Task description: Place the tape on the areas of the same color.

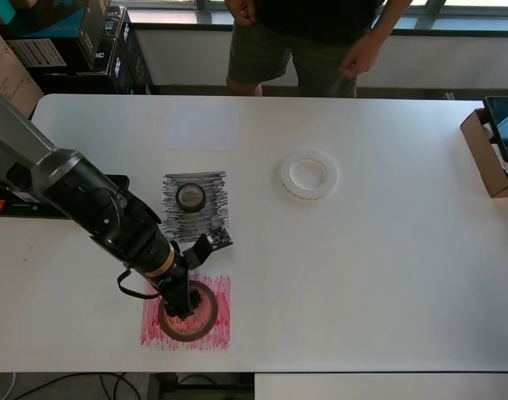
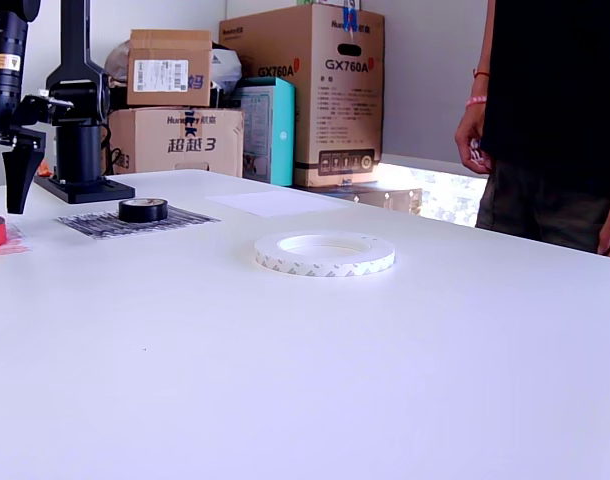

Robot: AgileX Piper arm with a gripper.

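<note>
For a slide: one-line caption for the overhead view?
Pincer over red roll on red sheet; black roll on black sheet; white ring unplaced.

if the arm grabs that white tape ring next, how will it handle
The white tape ring lies flat, wide and low, so it probably won't roll or tip. Its thin wall suggests it is light and may flex when squeezed. On the smooth table it would likely slide if nudged.

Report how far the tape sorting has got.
Done: the small black tape roll sits on the black-scribbled paper sheet. Now: the gripper is down at the dark-red tape roll, which rests on the red-scribbled paper sheet; the jaws are open. Left: the flat white tape ring lies on bare table, apart from the blank white paper sheet.
</note>
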